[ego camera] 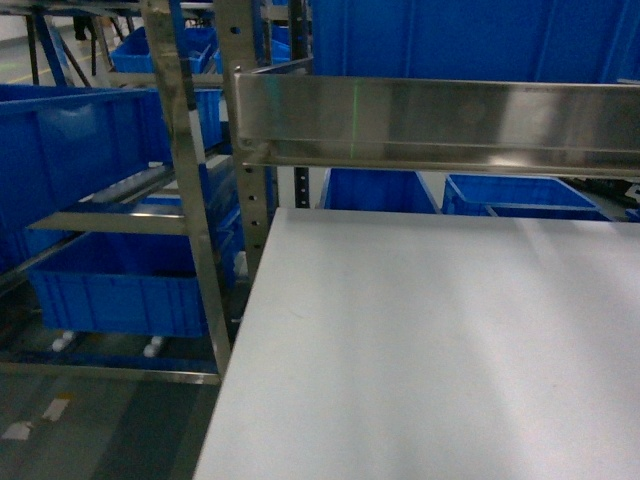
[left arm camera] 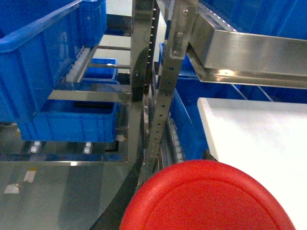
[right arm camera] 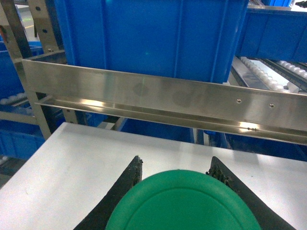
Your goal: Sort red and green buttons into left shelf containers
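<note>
A red button [left arm camera: 208,199] fills the bottom of the left wrist view, cap toward the camera. My left gripper [left arm camera: 201,163] is shut on it, its fingers hidden behind the cap apart from one dark tip [left arm camera: 207,154]. It hangs over the white table's left edge, beside the shelf. A green button [right arm camera: 182,203] sits between the two black fingers of my right gripper [right arm camera: 176,163], which is shut on it above the white table [right arm camera: 96,163]. On the left shelf stand the containers, an upper blue tub [ego camera: 70,150] and a lower one [ego camera: 120,290]. Neither gripper shows in the head view.
A steel rail [ego camera: 440,120] crosses above the far edge of the white table [ego camera: 430,340], with large blue bins [ego camera: 470,40] on and behind it. Perforated steel uprights [ego camera: 190,200] stand between table and left shelf. The shelf has roller tracks [left arm camera: 79,64].
</note>
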